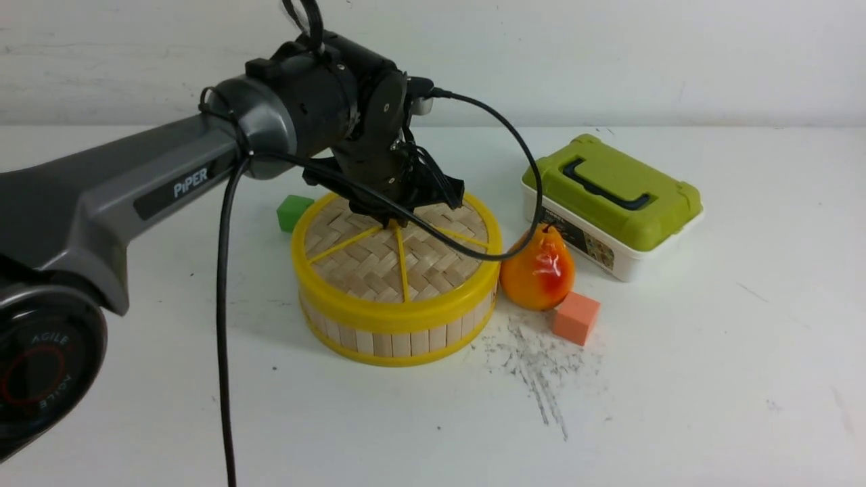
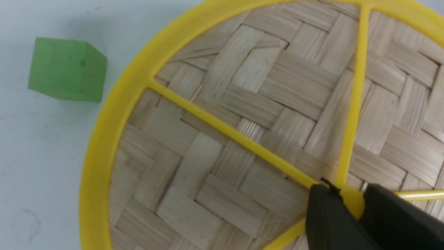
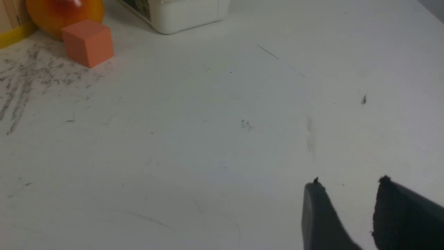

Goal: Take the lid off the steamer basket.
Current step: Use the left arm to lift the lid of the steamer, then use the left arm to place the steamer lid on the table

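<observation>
The steamer basket (image 1: 396, 338), with pale slat walls and yellow rims, stands mid-table. The woven bamboo lid (image 1: 379, 260) with yellow rim and spokes sits flat on top of it. My left gripper (image 1: 392, 216) reaches down onto the lid's centre. In the left wrist view the left gripper (image 2: 350, 203) has its two black fingers closed against the small yellow centre knob (image 2: 352, 201), over the woven lid (image 2: 222, 139). My right gripper (image 3: 348, 184) shows only in the right wrist view, open and empty over bare table. The right arm is out of the front view.
A green cube (image 1: 293, 212) lies just behind-left of the basket. An orange-red pear (image 1: 538, 270) and an orange cube (image 1: 576, 318) sit close to its right side. A white box with a green lid (image 1: 612, 203) stands at the back right. The left arm's cable (image 1: 223, 304) hangs down.
</observation>
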